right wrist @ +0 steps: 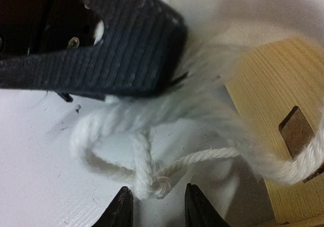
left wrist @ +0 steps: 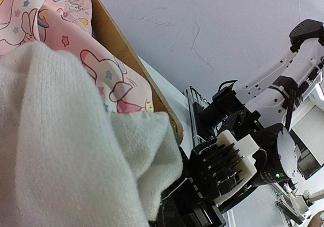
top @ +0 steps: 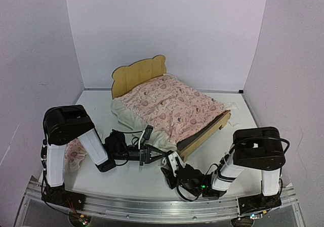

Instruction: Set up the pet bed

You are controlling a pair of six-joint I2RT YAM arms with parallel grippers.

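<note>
The pet bed [top: 205, 133] of light plywood stands mid-table, its wavy headboard [top: 138, 75] at the back. A pink patterned blanket [top: 171, 103] with a white fleece edge [left wrist: 66, 151] covers it. My left gripper [top: 154, 156] sits at the bed's near corner, shut on the white yarn [left wrist: 152, 186]. Its black ribbed finger [right wrist: 101, 45] shows in the right wrist view. My right gripper [right wrist: 154, 207] is low on the table just beside it, open, with a white yarn knot [right wrist: 154, 184] lying between its fingertips. The bed's wood [right wrist: 268, 100] is to its right.
A small pink pillow [top: 76, 155] lies on the table at the left, partly behind the left arm. White walls close in the table at the back and both sides. The right arm [left wrist: 283, 85] shows in the left wrist view.
</note>
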